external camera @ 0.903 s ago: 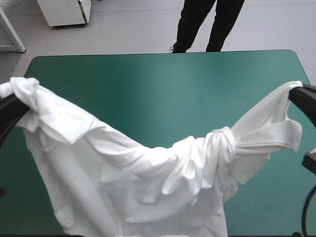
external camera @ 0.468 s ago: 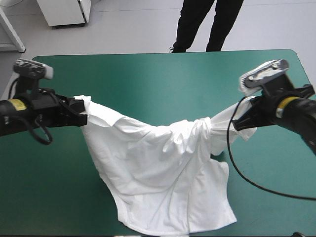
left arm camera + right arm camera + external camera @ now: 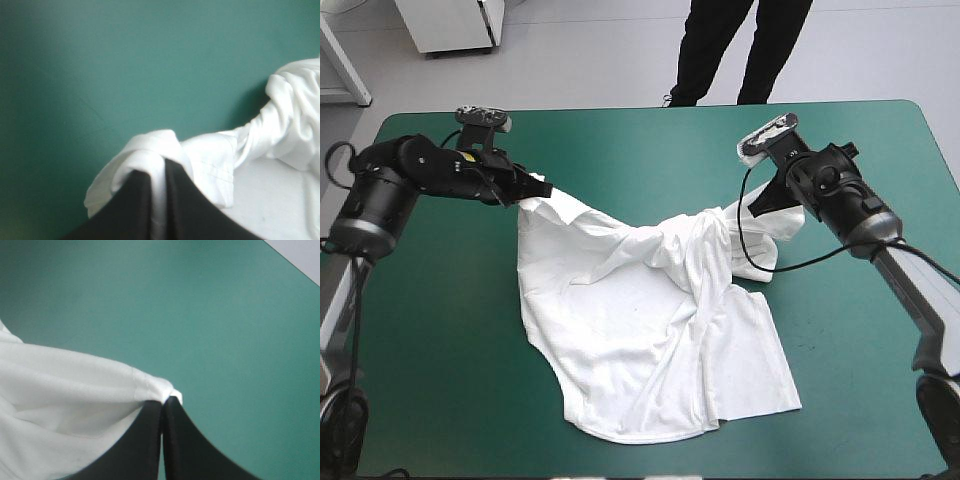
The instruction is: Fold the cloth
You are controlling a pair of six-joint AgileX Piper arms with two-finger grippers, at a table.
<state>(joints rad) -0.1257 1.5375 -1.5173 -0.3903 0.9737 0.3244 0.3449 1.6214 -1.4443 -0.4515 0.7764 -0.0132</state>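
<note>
The white T-shirt (image 3: 650,330) lies crumpled across the middle of the teal-green table, its lower part spread toward the near edge. My left gripper (image 3: 542,189) holds the shirt's far-left corner, fingers shut with a fold of the T-shirt (image 3: 150,150) pinched between them. My right gripper (image 3: 758,205) grips the far-right corner of the T-shirt (image 3: 75,390), fingers pressed together on a small tip of cloth. Between the two grippers the shirt's upper edge sags and bunches into a twisted ridge (image 3: 705,245).
Bare teal-green cover (image 3: 650,150) stretches beyond both grippers to the far edge. Open table also lies left of the shirt (image 3: 430,330) and right of it (image 3: 860,330).
Both arms have carried the T-shirt from high near the camera forward and down onto the table. The grippers have come closer together, and the cloth now rests on the cover.
</note>
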